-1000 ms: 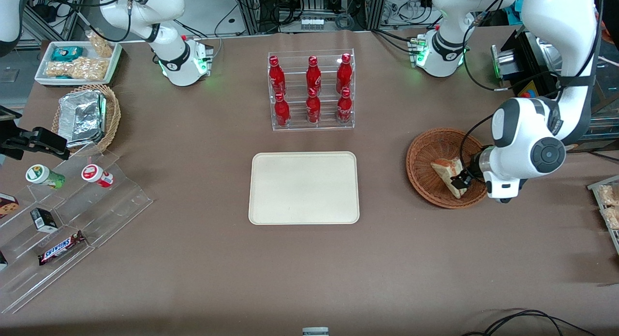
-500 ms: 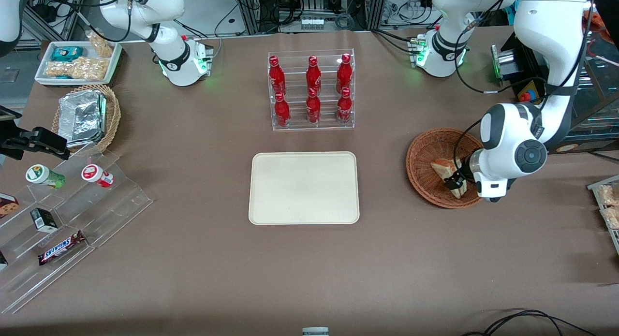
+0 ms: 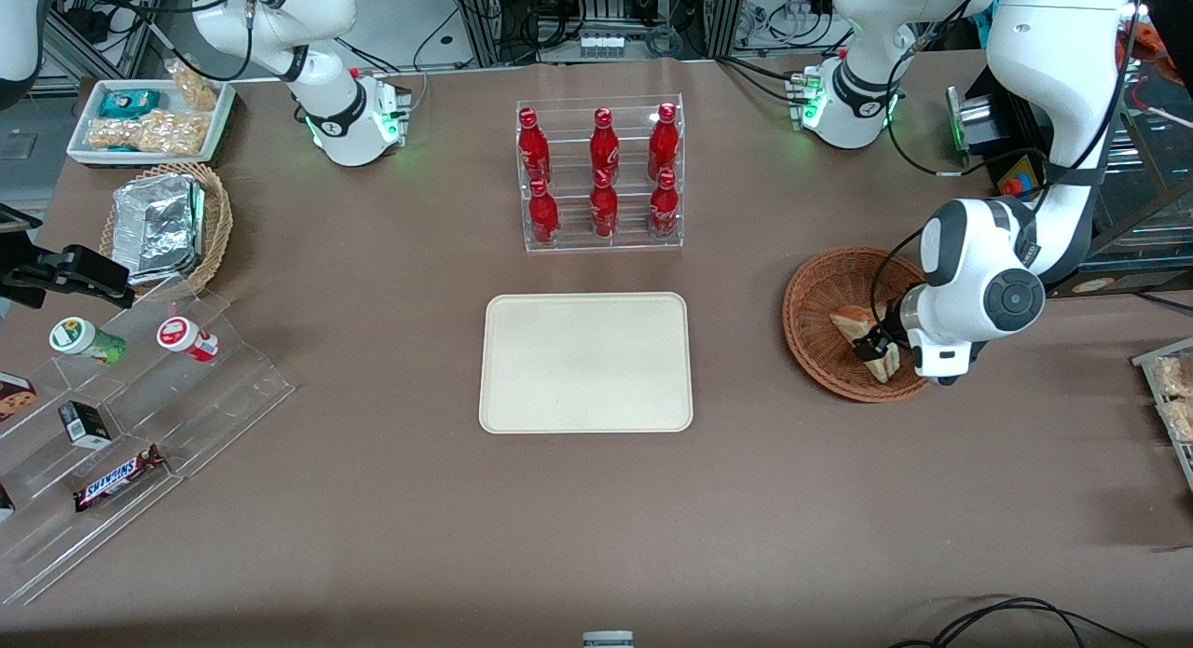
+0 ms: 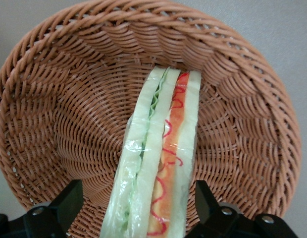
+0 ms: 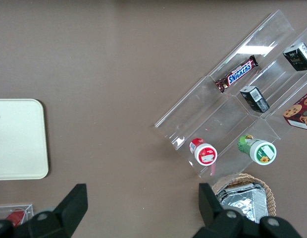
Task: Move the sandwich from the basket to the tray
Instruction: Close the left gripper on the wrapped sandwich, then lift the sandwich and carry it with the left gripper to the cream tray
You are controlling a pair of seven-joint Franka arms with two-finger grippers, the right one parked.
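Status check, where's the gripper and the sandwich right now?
Gripper down in the basket, open, fingers astride the sandwich. Sandwich not yet lifted. Tray bare, nothing in the way.

A reddish-brown woven wicker basket (image 4: 69, 114) holds a sandwich (image 4: 161, 163) of white bread, with a green layer and an orange-pink layer squiggled with red along its cut edge. The black-fingered gripper (image 3: 879, 348), on a white arm, sits in the basket at the sandwich. Beside the basket toward the parked arm's end lies a plain cream tray (image 3: 585, 362) on the dull brown table (image 3: 596, 517), and farther from the camera than the tray stand bright red bottles (image 3: 603, 172) in a clear rack.
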